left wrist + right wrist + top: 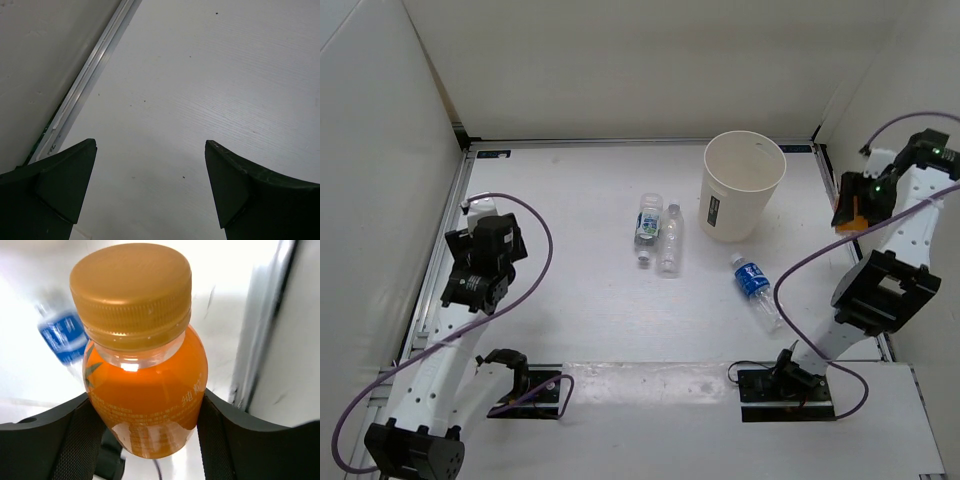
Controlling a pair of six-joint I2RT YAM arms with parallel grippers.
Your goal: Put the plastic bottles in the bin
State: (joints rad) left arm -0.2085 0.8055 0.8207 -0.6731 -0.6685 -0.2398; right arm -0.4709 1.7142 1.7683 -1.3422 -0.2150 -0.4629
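Three clear plastic bottles lie on the white table. A blue-labelled one [647, 228] and the plain one [669, 240] lie side by side at the centre. A second blue-labelled one [753, 283] lies to the right and shows blurred in the right wrist view [62, 337]. The cream bin [741, 188] stands upright at the back, open and empty as far as I see. My right gripper [850, 210] [145, 425] is at the far right, raised, shut on an orange juice bottle [145, 385] with a gold cap. My left gripper [475, 285] [150, 185] is open and empty over bare table at the left.
White walls enclose the table on three sides. A metal rail [85, 80] runs along the left edge close to my left gripper. The right wall and its rail [260, 340] are close beside my right gripper. Purple cables loop off both arms.
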